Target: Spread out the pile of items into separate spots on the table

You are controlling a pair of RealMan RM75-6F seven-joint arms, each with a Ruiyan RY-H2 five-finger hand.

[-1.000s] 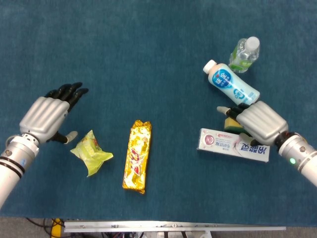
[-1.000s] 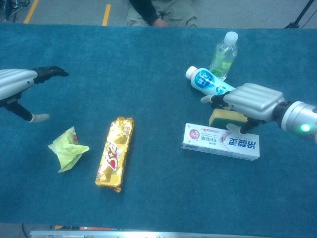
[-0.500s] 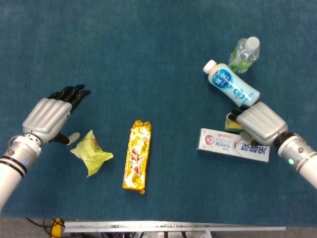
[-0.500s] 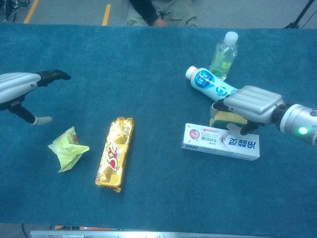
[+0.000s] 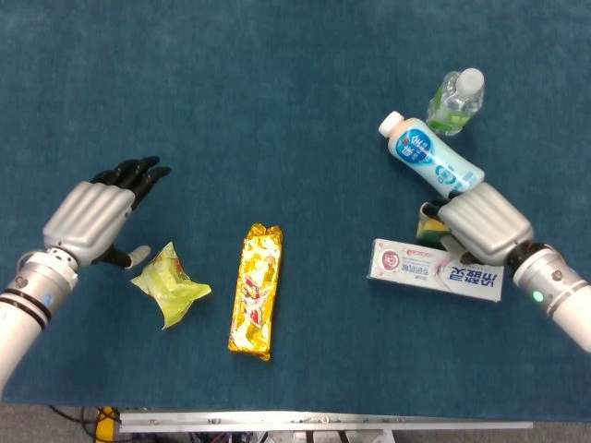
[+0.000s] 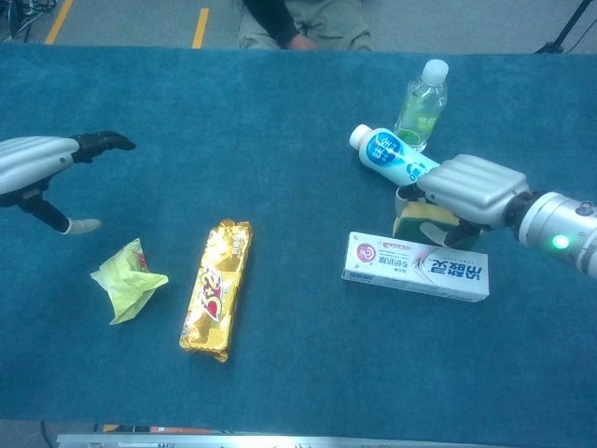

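My right hand [image 5: 482,224] sits over the sponge [image 6: 417,221], so only part of its yellow and green layers shows in either view, and I cannot tell whether my fingers actually clamp it. The hand also hides the upper right corner of the toothpaste box [image 5: 420,267] in the head view. The lower end of the white bottle [image 5: 430,157] disappears behind my knuckles. My left hand [image 6: 37,163] is cut by the chest view's left edge. A seated person [image 6: 298,23] beyond the counter [image 6: 280,93] is cropped at the top edge; only the lap and one forearm show.
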